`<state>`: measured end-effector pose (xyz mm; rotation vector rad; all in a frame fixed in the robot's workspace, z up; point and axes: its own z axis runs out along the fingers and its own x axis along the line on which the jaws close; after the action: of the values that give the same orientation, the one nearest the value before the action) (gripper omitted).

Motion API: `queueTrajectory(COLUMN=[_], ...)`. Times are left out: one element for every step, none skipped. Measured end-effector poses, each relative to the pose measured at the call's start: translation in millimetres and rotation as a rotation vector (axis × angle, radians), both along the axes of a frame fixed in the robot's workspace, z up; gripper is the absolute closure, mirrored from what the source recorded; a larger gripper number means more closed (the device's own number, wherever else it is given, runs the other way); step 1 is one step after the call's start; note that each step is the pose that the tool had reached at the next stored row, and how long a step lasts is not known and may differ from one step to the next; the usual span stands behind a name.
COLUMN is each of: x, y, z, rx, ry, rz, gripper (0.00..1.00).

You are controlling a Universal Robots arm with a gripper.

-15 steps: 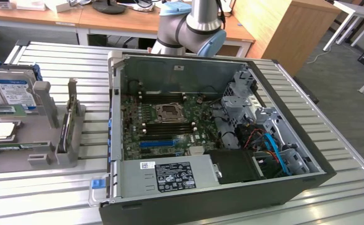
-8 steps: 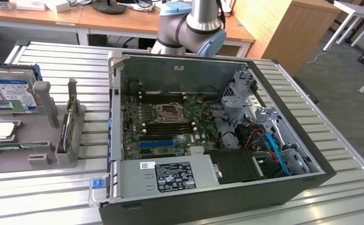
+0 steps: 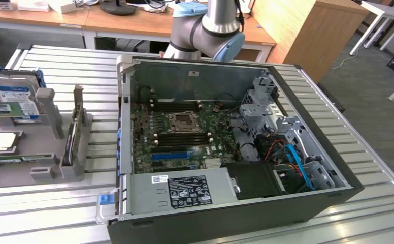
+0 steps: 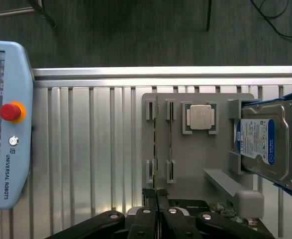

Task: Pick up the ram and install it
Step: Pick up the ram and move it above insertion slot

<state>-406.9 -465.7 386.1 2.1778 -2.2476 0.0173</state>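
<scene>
Two ram sticks are in view: one ram held in my fingertips, the other ram on edge in the slots of a grey fixture. In the exterior view a ram appears as a thin green strip on the same fixture, at the exterior view's left. My gripper hangs high above the fixture, shut, with a ram between its fingers. The open computer case lies in the middle of the table, its motherboard exposed.
On the fixture a silver processor sits next to the ram slots, and a hard drive stands beyond it. A teach pendant lies on the slatted table. Inside the case are a blue slot, a power supply and cables.
</scene>
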Motion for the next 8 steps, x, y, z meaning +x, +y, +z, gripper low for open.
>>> queueTrajectory(x=[0.0, 0.0, 0.1, 0.1, 0.1, 0.1, 0.1, 0.1], y=[0.0, 0.0, 0.0, 0.0, 0.0, 0.0, 0.0, 0.0], z=[1.8, 3.7, 5.5, 7.3, 8.9, 10.6, 12.3, 14.1], rx=[0.0001, 0.0001, 0.0, 0.0, 0.0001, 0.0001, 0.0001, 0.0001], ry=[-0.0001, -0.0003, -0.0003, -0.0004, -0.0005, -0.0006, -0.0007, -0.0007], rz=[0.0, 0.0, 0.0, -0.001, -0.001, -0.001, -0.001, -0.002], gripper=[0.88, 0.88, 0.88, 0.88, 0.88, 0.88, 0.88, 0.88])
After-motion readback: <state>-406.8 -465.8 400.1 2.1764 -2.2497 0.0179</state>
